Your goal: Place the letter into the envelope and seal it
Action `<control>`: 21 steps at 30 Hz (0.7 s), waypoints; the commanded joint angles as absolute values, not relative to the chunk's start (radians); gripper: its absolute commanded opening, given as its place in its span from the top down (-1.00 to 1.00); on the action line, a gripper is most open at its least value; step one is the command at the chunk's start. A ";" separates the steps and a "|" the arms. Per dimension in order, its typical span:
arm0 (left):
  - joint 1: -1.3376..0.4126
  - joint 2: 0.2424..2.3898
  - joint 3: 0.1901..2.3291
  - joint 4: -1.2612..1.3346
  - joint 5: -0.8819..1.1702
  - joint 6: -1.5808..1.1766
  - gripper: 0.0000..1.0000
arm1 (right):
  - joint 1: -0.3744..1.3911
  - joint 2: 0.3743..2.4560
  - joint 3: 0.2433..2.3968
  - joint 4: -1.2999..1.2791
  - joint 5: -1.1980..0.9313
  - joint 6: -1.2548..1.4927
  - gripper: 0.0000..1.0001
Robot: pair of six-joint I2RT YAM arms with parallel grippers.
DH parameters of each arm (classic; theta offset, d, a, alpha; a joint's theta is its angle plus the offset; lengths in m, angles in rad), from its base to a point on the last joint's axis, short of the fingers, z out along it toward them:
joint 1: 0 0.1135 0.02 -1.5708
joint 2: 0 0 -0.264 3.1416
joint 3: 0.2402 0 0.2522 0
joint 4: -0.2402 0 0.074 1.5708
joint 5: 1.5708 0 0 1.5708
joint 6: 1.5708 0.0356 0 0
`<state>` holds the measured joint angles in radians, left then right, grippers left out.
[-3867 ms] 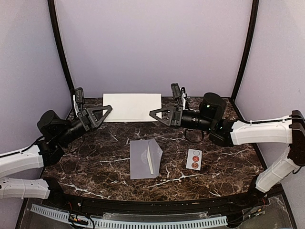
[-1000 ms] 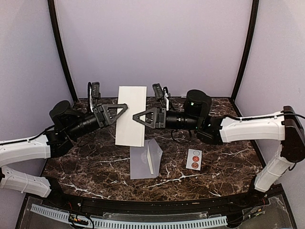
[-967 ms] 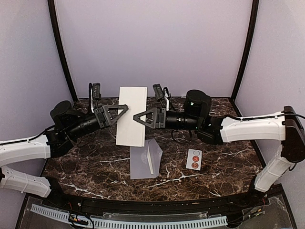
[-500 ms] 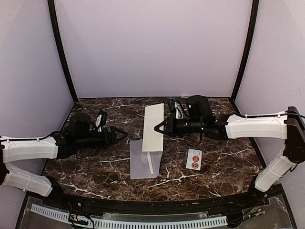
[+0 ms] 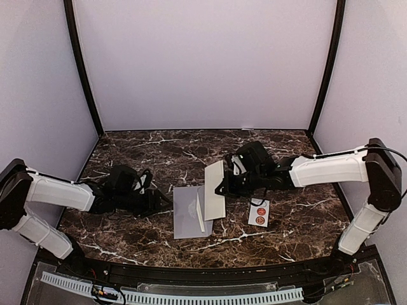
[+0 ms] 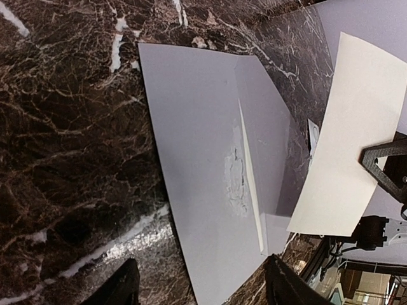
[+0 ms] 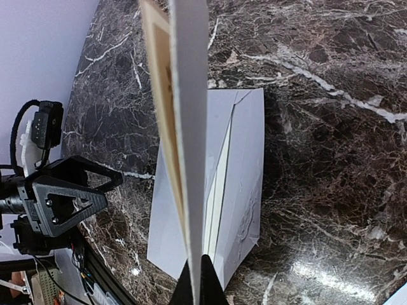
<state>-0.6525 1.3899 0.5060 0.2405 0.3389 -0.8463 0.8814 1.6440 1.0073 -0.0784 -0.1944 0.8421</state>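
Observation:
The grey-lavender envelope (image 5: 187,215) lies flat on the marble, its pointed flap raised on the right side. It also shows in the left wrist view (image 6: 203,159) and the right wrist view (image 7: 245,184). My right gripper (image 5: 224,185) is shut on the white letter (image 5: 215,198) and holds it tilted above the envelope's flap side. In the right wrist view the letter (image 7: 187,127) is edge-on in the shut gripper (image 7: 201,283). My left gripper (image 5: 160,198) is open and empty, low at the envelope's left edge; its fingers (image 6: 121,289) stand wide apart.
A small white sticker strip (image 5: 259,211) with round seals lies on the marble table (image 5: 127,152), right of the envelope and under the right arm. Purple walls close in the back and sides. The left arm lies low along the table's left part.
The left gripper has let go of the letter and dropped to the envelope's left edge. The right gripper has carried the letter down and nearer, over the envelope.

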 commanded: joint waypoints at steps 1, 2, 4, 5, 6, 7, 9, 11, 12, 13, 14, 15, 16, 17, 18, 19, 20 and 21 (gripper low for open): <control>-0.649 1.437 0.486 0.303 0.394 -0.845 -0.30 | 0.878 1.676 1.001 -0.088 -0.175 0.828 1.00; -0.649 1.445 0.486 0.308 0.399 -0.846 -0.29 | 0.879 1.684 1.003 -0.089 -0.175 0.826 1.00; -0.649 1.467 0.488 0.324 0.413 -0.845 -0.29 | 0.879 1.696 1.005 -0.093 -0.171 0.824 1.00; -0.649 1.480 0.489 0.327 0.417 -0.843 -0.29 | 0.879 1.700 1.005 -0.092 -0.167 0.823 1.00; -0.649 1.486 0.492 0.333 0.424 -0.842 -0.29 | 0.879 1.704 1.003 -0.093 -0.166 0.822 1.00; -0.649 1.498 0.492 0.338 0.428 -0.842 -0.29 | 0.878 1.708 1.003 -0.095 -0.163 0.820 1.00; -0.649 1.513 0.494 0.347 0.438 -0.843 -0.28 | 0.880 1.718 1.002 -0.104 -0.156 0.820 1.00; -0.649 1.527 0.498 0.349 0.444 -0.843 -0.27 | 0.879 1.725 1.002 -0.108 -0.152 0.819 1.00; -0.649 1.533 0.501 0.350 0.448 -0.843 -0.26 | 0.879 1.729 1.000 -0.110 -0.150 0.820 1.00; -0.649 1.537 0.502 0.352 0.452 -0.842 -0.25 | 0.879 1.733 1.000 -0.109 -0.150 0.822 1.00; -0.649 1.545 0.504 0.356 0.459 -0.842 -0.24 | 0.878 1.737 0.999 -0.108 -0.148 0.820 1.00; -0.649 1.550 0.504 0.361 0.464 -0.842 -0.21 | 0.879 1.741 0.996 -0.103 -0.148 0.821 1.00; -0.649 1.560 0.504 0.368 0.472 -0.842 -0.20 | 0.878 1.744 0.993 -0.100 -0.149 0.822 1.00; -0.649 1.564 0.507 0.370 0.477 -0.843 -0.17 | 0.879 1.748 0.993 -0.098 -0.149 0.825 1.00; -0.649 1.573 0.507 0.376 0.486 -0.844 -0.15 | 0.879 1.752 0.993 -0.096 -0.148 0.824 1.00; -0.649 1.578 0.506 0.379 0.494 -0.845 -0.13 | 0.879 1.757 0.992 -0.094 -0.148 0.825 1.00; -0.649 1.586 0.506 0.386 0.497 -0.847 -0.12 | 0.879 1.760 0.991 -0.092 -0.149 0.825 1.00; -0.649 1.590 0.507 0.390 0.504 -0.848 -0.11 | 0.879 1.766 0.991 -0.088 -0.151 0.826 1.00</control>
